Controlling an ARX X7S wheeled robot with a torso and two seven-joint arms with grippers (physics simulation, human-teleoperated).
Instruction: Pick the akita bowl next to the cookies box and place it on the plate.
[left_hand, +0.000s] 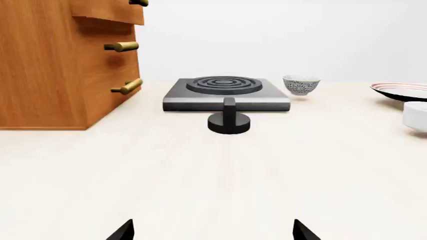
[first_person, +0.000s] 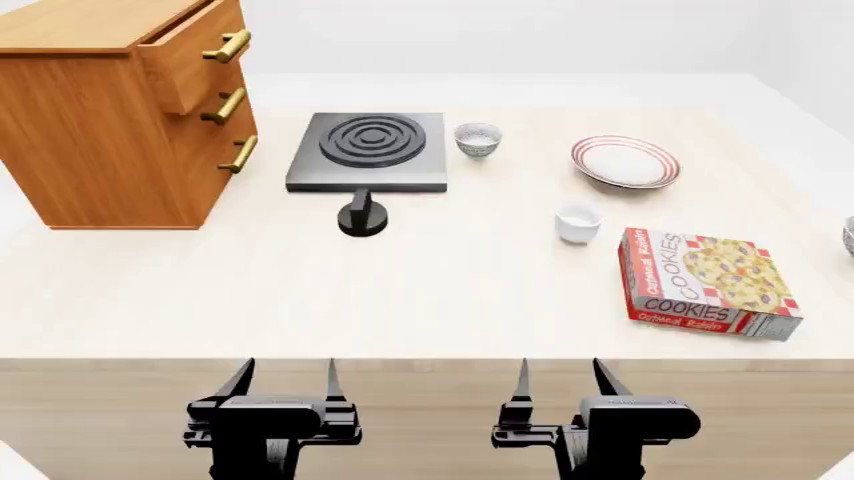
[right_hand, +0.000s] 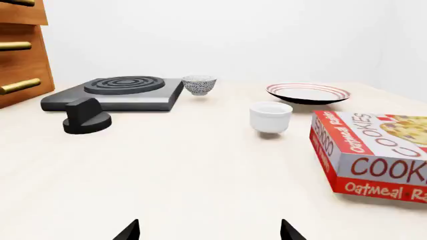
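The cookies box lies at the right of the table, also in the right wrist view. Just right of it, a sliver of the akita bowl shows at the head view's edge; the rest is cut off. The plate with red rings sits behind the box, beyond a plain white cup. A second speckled bowl stands beside the stove. My left gripper and right gripper hang open at the table's near edge, far from all of these, holding nothing.
A black stove with a loose knob in front occupies the middle back. A wooden drawer cabinet with brass handles stands at the back left. The wrist views show the plate and cup.
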